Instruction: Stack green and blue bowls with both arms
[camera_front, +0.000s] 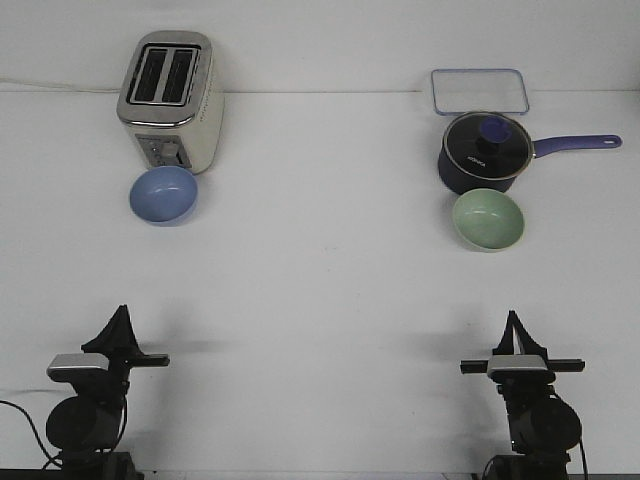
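The periwinkle blue bowl (164, 195) sits upright at the far left of the table, just in front of the toaster. The mint green bowl (488, 219) sits upright at the far right, right in front of the saucepan. Both bowls look empty. My left gripper (122, 314) rests low near the table's front edge on the left, well short of the blue bowl, its fingers meeting in a point with nothing held. My right gripper (514, 320) rests likewise on the right, well short of the green bowl, fingers together and empty.
A cream and chrome toaster (171, 100) stands behind the blue bowl. A dark navy saucepan (484, 153) with a glass lid stands behind the green bowl, its handle pointing right. A clear rectangular lid (479, 90) lies behind the pan. The table (320, 270) is white.
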